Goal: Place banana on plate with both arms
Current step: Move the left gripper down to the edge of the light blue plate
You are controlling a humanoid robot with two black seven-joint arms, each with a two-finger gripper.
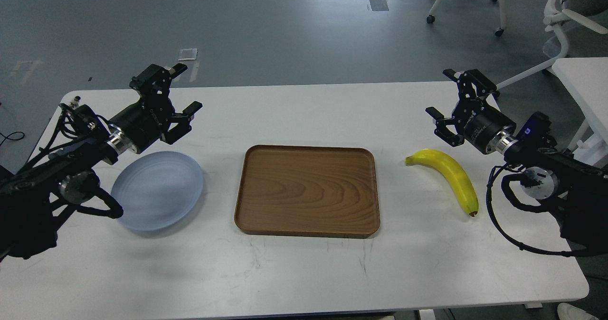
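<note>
Banana lies untouched on the desk right of the tray, plate far left, so both tools, left and right, hover spread and empty.

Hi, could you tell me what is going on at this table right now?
Nothing is being held yet. The left gripper and right gripper both hover open above the white table. The banana lies on the right, the empty plate on the left, and a wooden tray sits between them. The banana has not been picked up.
</note>
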